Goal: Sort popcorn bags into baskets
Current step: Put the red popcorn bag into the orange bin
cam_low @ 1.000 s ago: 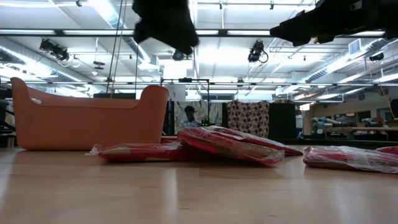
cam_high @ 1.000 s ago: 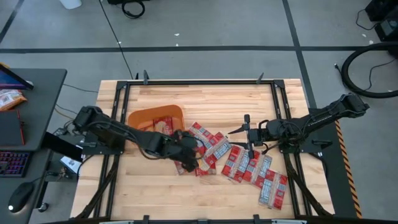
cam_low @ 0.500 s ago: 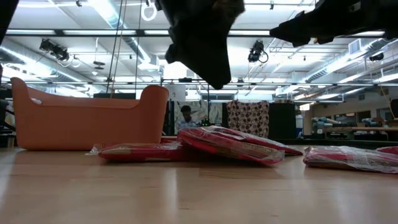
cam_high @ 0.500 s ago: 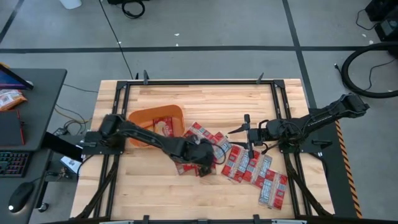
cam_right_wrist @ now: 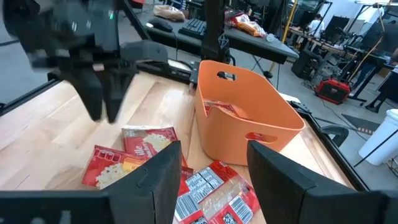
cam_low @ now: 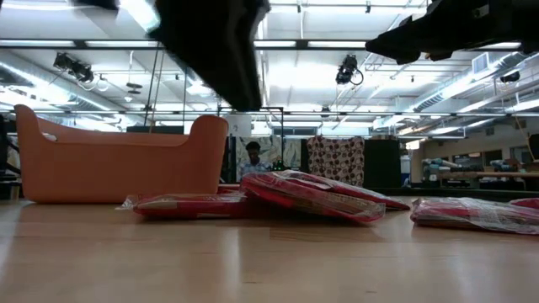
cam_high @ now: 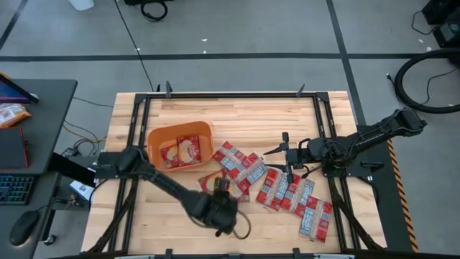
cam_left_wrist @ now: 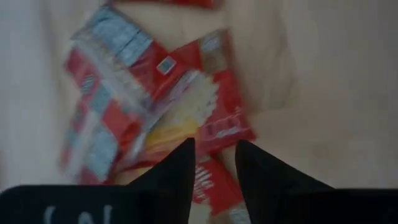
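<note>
My left gripper (cam_high: pixel 222 188) hovers empty, fingers parted, over loose popcorn bags (cam_high: pixel 237 167) beside the orange tub (cam_high: pixel 180 144); my right gripper (cam_high: pixel 286 153) waits spread above more bags.

One orange tub (cam_high: pixel 180 146) sits on the one wooden table (cam_high: pixel 237 108), with about two popcorn bags (cam_high: pixel 179 152) lying inside it. Roughly seven more bags lie loose on the tabletop in overlapping clusters, so an exact count cannot be made. Two dark arms reach in, each carrying one gripper.
</note>
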